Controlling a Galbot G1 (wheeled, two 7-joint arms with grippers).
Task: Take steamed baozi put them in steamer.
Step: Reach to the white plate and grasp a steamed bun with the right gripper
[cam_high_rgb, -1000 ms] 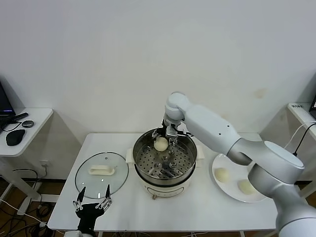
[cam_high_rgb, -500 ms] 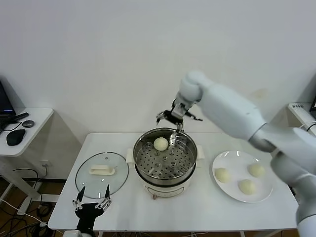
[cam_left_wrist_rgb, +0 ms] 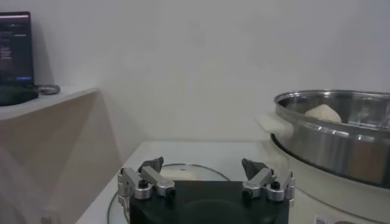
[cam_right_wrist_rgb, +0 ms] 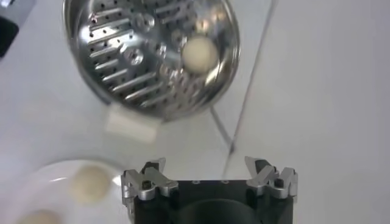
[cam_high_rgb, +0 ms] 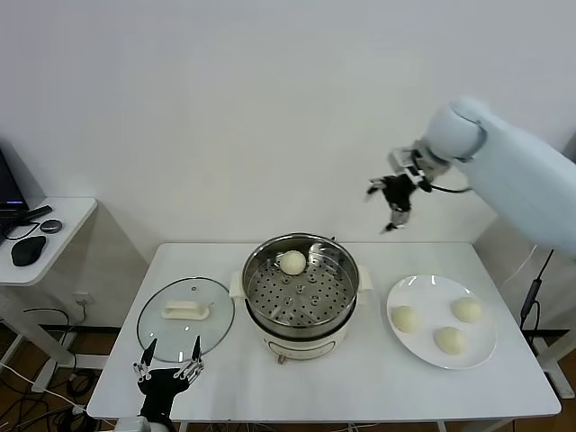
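Steam pot in the middle of the white table (cam_high_rgb: 360, 378) — the steamer (cam_high_rgb: 300, 292), shiny steel on a white base, with its perforated tray showing. One baozi in the pot (cam_high_rgb: 292, 262) sits on that tray at the far side, close to the back wall; the right wrist view shows it too, pale and round against the holes. The other three buns are on the white plate (cam_high_rgb: 419, 346) to the robot's right of the pot: a near-left bun (cam_high_rgb: 405, 319), a far-right bun (cam_high_rgb: 466, 309) and a front bun (cam_high_rgb: 449, 339), none of them touching one another.

The right gripper (cam_high_rgb: 392, 204) is up in the air against the wall, well above the table, between pot and plate — its fingers are spread apart and carry nothing. The left gripper (cam_high_rgb: 168, 371) is low at the front edge of the table, just beside the glass lid (cam_high_rgb: 185, 315) that lies flat to the left of the pot; its fingers also stand apart with nothing between them
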